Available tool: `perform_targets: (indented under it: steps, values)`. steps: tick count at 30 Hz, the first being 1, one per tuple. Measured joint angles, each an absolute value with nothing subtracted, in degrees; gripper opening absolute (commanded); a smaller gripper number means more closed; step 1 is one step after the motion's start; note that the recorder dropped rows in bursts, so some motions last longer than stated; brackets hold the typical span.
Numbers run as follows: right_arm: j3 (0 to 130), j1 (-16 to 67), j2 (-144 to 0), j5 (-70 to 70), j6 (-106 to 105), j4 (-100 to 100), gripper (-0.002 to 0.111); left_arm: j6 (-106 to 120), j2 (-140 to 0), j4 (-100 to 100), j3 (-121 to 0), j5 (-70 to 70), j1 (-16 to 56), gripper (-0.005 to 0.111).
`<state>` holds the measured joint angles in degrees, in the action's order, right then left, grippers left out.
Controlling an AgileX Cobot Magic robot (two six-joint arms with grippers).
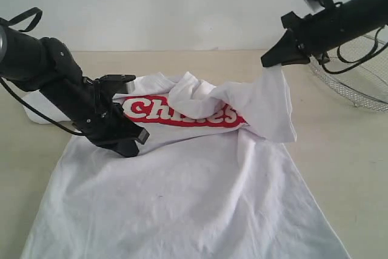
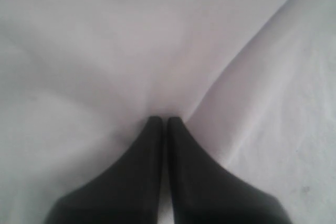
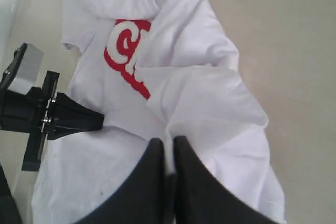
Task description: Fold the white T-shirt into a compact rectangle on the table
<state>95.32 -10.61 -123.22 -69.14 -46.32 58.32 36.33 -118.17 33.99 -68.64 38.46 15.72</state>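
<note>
Right tool (image 1: 270,60) is up in the air, jaws pressed together on a pinch of the white short-sleeved cotton T-shirt (image 1: 182,198). Cloth hangs in a drape from its tip, so that upper corner is lifted clear of the pale beige bench (image 1: 339,144), presumably to be carried across the body of the shirt for a fold.

Down low on the other side, the left tool (image 1: 136,141) sits on the fabric just below the bold red lettering (image 1: 151,110). Its jaws are closed tight, and in the left wrist view creases run right into the tips, so it looks to have a nip of cloth too. My read is that it's anchoring that side while the lifted part travels.

The shirt lies spread across the middle of the bench, lower half flat, upper part bunched and rumpled. That's early going, nothing like a rectangle yet. The silver wire-mesh basket (image 1: 364,92) sits off to the right, apart from the shirt.
</note>
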Motion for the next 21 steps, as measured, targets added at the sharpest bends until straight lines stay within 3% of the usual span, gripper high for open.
perform_targets:
  steps: [10,21]
  values:
    - [95.32,10.32,-121.98,-69.51,-49.33,41.94,0.000,36.33,-118.17,33.99,-68.64,38.46,15.72,0.005]
    - [89.55,14.31,-121.91,-69.62,-49.09,29.38,0.000,36.33,-118.17,33.99,-68.64,39.38,15.72,0.005]
